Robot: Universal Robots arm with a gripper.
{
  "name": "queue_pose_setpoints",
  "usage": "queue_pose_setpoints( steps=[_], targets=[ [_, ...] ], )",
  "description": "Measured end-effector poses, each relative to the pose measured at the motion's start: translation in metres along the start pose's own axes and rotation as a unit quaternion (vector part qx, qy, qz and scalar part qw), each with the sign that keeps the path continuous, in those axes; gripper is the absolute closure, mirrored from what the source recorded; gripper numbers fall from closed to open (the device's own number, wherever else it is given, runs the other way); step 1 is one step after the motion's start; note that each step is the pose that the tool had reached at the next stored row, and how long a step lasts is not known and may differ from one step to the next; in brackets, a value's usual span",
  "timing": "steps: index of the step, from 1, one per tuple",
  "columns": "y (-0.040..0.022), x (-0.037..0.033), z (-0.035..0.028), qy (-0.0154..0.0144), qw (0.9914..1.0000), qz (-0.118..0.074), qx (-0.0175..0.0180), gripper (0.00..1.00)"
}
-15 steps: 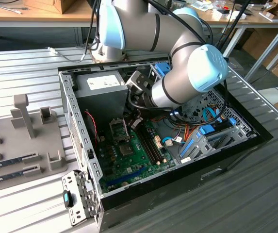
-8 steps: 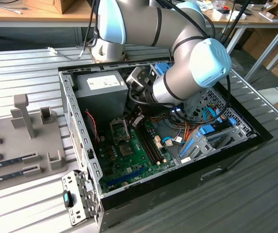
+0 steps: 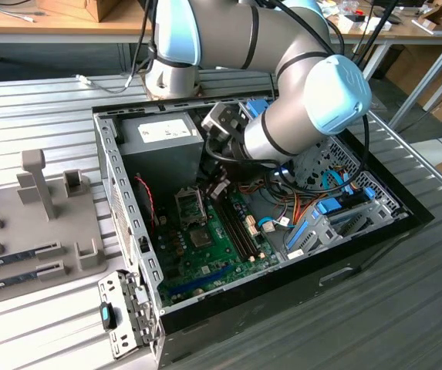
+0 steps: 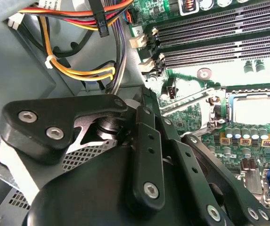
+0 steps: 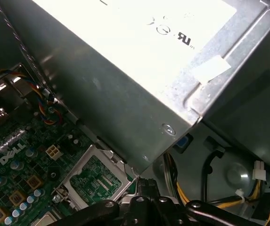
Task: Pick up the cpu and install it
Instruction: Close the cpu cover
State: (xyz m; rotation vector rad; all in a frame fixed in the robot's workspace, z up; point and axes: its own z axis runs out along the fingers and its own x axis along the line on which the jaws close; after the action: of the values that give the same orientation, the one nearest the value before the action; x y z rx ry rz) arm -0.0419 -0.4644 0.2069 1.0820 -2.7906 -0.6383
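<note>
one open case (image 3: 406, 202) on ribbed table (image 3: 51, 100)

Bright even room light, glare on power supply (image 5: 139, 42), shadowed case interior

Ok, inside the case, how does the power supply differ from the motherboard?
The power supply is a grey metal box with a white label; the motherboard is a flat green board. The power supply's faces are plain, while the motherboard carries long black slots and a metal-framed socket. Both sit inside the open case.
</note>
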Motion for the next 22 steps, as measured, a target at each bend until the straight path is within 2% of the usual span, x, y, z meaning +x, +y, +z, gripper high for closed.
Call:
queue_pose_setpoints(
  steps=[10, 22],
  targets=[
    [0.0025, 0.0009, -0.0039, 0.0001, 1.00000, 0.000, 0.0000, 0.89],
    [0.0024, 0.0048, -0.0092, 0.0002, 1.00000, -0.001, 0.0000, 0.89]
  ],
)
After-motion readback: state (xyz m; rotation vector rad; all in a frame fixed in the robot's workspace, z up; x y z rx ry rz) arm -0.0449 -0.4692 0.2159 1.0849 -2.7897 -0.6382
